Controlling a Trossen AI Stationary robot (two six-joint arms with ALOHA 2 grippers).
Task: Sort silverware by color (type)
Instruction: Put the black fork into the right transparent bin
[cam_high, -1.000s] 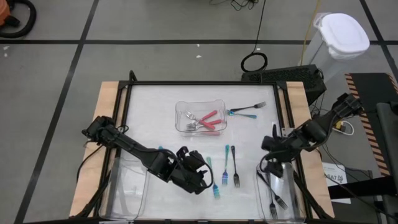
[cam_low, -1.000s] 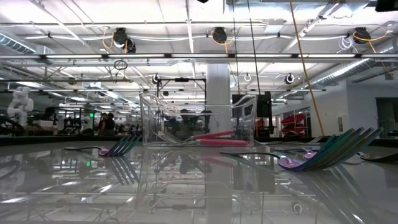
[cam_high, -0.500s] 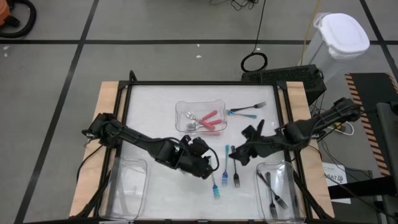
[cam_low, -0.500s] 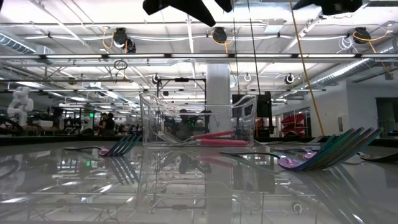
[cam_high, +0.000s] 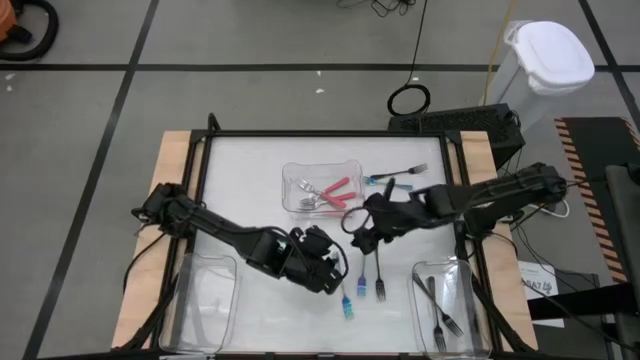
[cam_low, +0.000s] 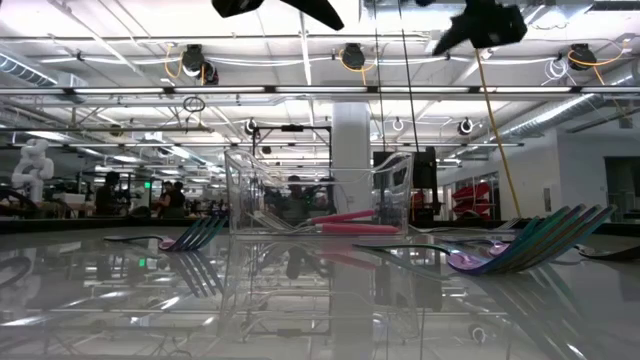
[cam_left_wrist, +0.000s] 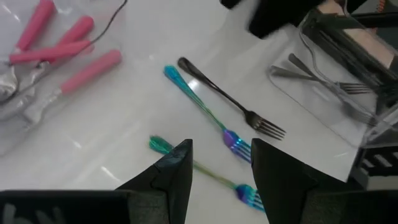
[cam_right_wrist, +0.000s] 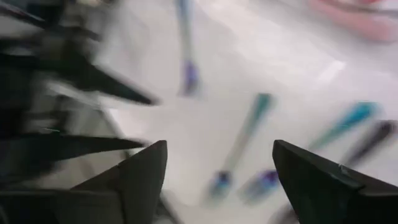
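Note:
Pink-handled silverware (cam_high: 330, 192) lies in the clear centre tray (cam_high: 295, 172). On the table lie a teal fork (cam_high: 363, 268), a dark fork (cam_high: 380, 275) and another teal fork (cam_high: 347, 300). A teal and a dark fork (cam_high: 400, 180) lie right of the centre tray. My left gripper (cam_high: 325, 268) hovers open, and in its wrist view (cam_left_wrist: 217, 174) a teal fork (cam_left_wrist: 199, 168) lies under the fingers. My right gripper (cam_high: 360, 222) is open (cam_right_wrist: 217, 186) above the table, just right of the centre tray.
A clear tray (cam_high: 445, 310) at the near right holds dark forks (cam_left_wrist: 323, 78). Another clear tray (cam_high: 205, 300) sits at the near left. Raised black rails frame the table. The two grippers are close to each other near the table's middle.
My right gripper has swung from above the near-right tray toward the table's left and far side, to beside the centre tray. My left gripper has shifted a little toward the right and far side, over the teal forks. The silverware has not moved.

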